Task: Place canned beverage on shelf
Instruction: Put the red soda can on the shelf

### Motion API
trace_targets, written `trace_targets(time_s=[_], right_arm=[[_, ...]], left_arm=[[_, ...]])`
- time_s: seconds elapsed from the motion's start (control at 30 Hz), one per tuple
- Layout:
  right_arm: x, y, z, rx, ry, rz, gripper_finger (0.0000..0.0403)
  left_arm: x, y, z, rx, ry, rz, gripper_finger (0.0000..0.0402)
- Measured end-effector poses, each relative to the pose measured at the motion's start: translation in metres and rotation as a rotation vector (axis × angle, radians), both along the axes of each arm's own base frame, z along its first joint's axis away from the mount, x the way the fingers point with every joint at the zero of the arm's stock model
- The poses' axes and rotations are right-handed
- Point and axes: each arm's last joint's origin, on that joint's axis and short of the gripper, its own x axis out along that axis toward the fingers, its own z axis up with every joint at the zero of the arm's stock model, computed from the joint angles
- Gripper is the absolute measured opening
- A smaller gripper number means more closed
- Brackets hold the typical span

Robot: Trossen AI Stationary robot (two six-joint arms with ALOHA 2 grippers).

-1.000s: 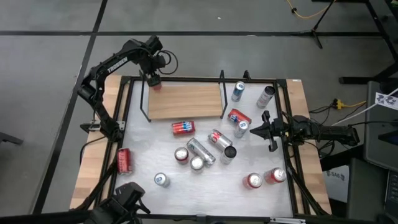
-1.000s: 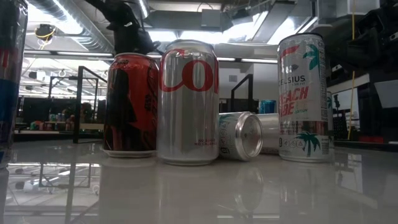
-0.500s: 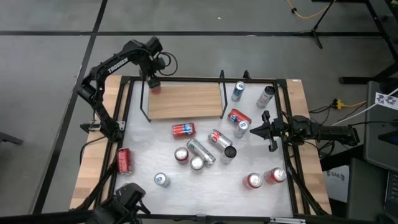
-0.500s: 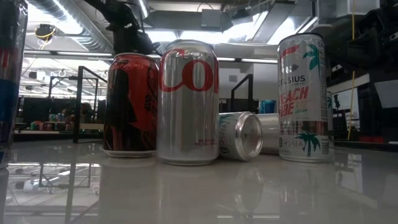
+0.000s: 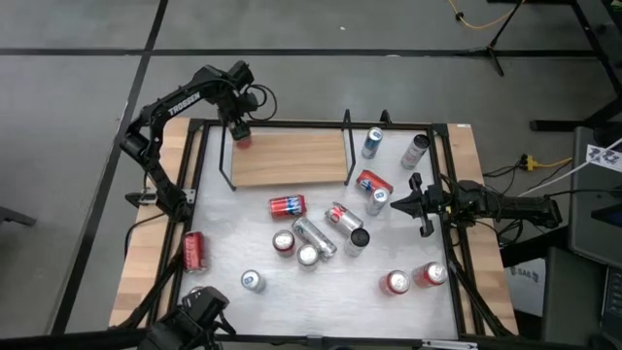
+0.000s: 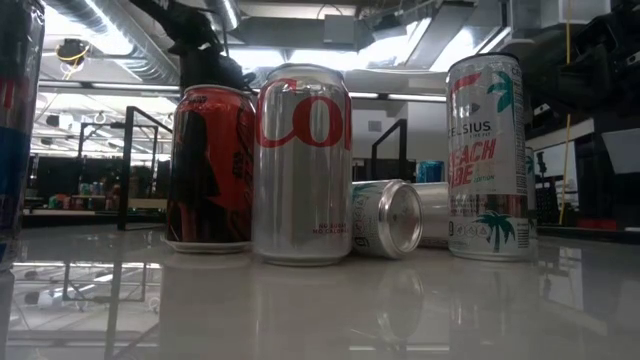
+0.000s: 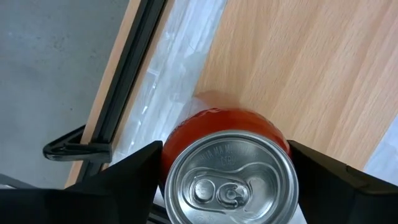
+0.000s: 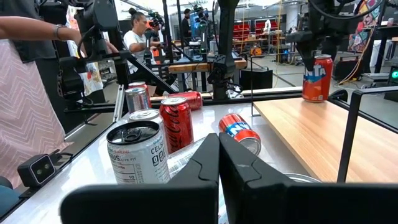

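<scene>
Risk lay in the left gripper (image 7: 227,186), fingers spread either side of the red can (image 7: 227,168) at the shelf (image 5: 292,157) corner: lifting crookedly could topple it; right gripper (image 5: 420,204) waited, fingers pressed together.

Overhead room lights are lighting everything evenly, shadows staying soft. Ceiling fixtures (image 6: 150,70) are glaring and mirroring in the glossy tabletop (image 6: 320,310). Nearest can edge (image 6: 15,120) is blurring; the wrist views' foreground fingers are reading soft.

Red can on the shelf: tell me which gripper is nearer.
Left. The left gripper sits directly over the red can at the shelf corner; the right gripper waits across the table.
</scene>
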Motion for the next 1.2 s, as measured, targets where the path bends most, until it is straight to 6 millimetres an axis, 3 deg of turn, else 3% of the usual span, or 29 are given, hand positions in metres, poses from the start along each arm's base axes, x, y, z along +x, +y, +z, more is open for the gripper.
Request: trace_targets(time_s=[0.5,0.87,1.2], right_arm=[[0.0000,0.0000,0.0000,0.000,0.000,0.000,0.0000],[0.0000,0.0000,0.0000,0.000,0.000,0.000,0.0000],[0.0000,0.0000,0.0000,0.000,0.000,0.000,0.0000]], left_arm=[[-0.0009,0.0022,-0.0029,0.035,0.058,0.009,0.0331],[-0.0018,0.0033,-0.0024,0.069,0.092,0.066,0.0370],[0.0001,0.0026,-0.0022,0.074,0.090,0.063,0.0373]])
